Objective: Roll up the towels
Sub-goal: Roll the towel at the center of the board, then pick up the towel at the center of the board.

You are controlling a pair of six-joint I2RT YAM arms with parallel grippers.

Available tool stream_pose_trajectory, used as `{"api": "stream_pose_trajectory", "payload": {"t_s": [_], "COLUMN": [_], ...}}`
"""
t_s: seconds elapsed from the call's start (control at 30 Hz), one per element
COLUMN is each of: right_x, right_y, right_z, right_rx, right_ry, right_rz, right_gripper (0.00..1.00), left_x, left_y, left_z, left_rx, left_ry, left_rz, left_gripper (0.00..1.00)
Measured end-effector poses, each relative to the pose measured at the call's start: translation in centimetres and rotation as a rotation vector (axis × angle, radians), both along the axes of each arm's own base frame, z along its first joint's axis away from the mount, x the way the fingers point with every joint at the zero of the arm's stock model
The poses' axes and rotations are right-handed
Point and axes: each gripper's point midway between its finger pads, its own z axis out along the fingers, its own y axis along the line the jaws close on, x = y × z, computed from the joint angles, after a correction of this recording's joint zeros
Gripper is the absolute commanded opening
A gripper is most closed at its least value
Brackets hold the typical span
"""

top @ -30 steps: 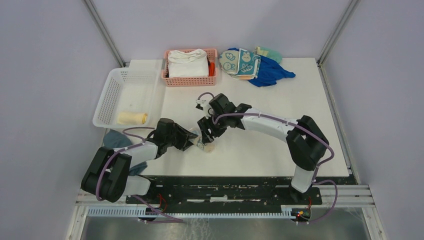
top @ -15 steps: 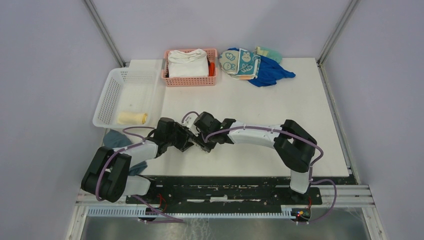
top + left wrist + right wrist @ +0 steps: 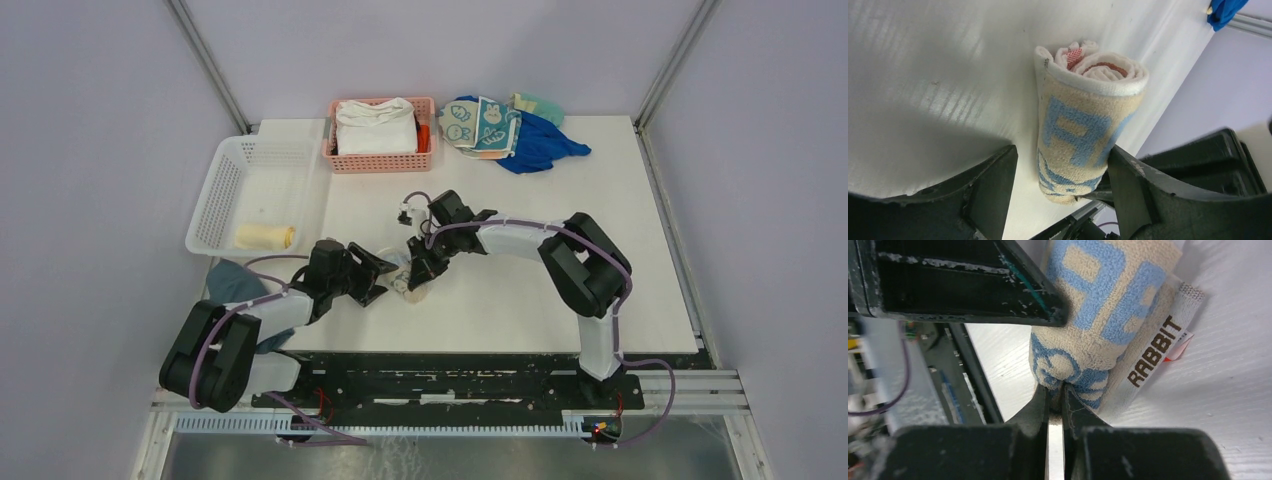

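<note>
Beige towel (image 3: 412, 284) with blue lettering and a "RABBIT" tag: rolled into a tight cylinder, resting on the tabletop (image 3: 500, 300) near its front edge, one fold pinched by the right end effector (image 3: 1055, 390). Yellow towel (image 3: 264, 237): rolled, lying in a white basket (image 3: 212, 195). Rabbit-face towel (image 3: 478, 124): unrolled, draped on a blue cloth (image 3: 545, 145) at the far edge.

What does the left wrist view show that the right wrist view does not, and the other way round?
Only the left wrist view: the coiled end of the rolled towel, the left gripper open on either side of it, a blue cloth. Only the right wrist view: the RABBIT label and the right gripper pinching a fold of the towel. Both: the beige towel with blue letters on the white table.
</note>
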Motion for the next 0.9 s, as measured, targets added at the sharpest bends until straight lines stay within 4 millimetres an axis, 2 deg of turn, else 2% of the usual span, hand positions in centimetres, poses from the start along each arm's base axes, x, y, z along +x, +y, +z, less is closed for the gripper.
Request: {"api": "stream_pose_trajectory", "payload": {"t_s": [0.3, 0.57, 0.67, 0.73, 0.83, 0.9], "right_x": [0.1, 0.2, 0.2, 0.2, 0.2, 0.3], "right_y": [-0.5, -0.7, -0.8, -0.9, -1.1, -1.3], "right_z": [-0.5, -0.8, -0.8, -0.9, -0.9, -0.8], "right_rx": [0.167, 0.202, 0.201, 0.198, 0.189, 0.175], "right_ry": [0.294, 0.403, 0.410, 0.414, 0.425, 0.421], "right_rz": [-0.029, -0.051, -0.054, -0.056, -0.068, -0.082], "right_gripper": [0.04, 0.04, 0.04, 0.06, 0.08, 0.15], "left_x": [0.2, 0.8, 1.1, 1.2, 1.5, 1.6], "left_y": [-0.9, -2.7, -3.3, -3.7, -4.3, -4.5], "left_z": [0.1, -0.1, -0.4, -0.6, -1.1, -1.3], "left_rx": [-0.045, -0.065, -0.065, -0.062, -0.055, -0.056], "left_ry": [-0.032, -0.035, -0.036, -0.037, -0.039, -0.042], "left_rz": [-0.036, -0.091, -0.105, -0.117, -0.130, -0.134], "left_gripper": [0.74, 0.68, 0.59, 0.49, 0.29, 0.21]}}
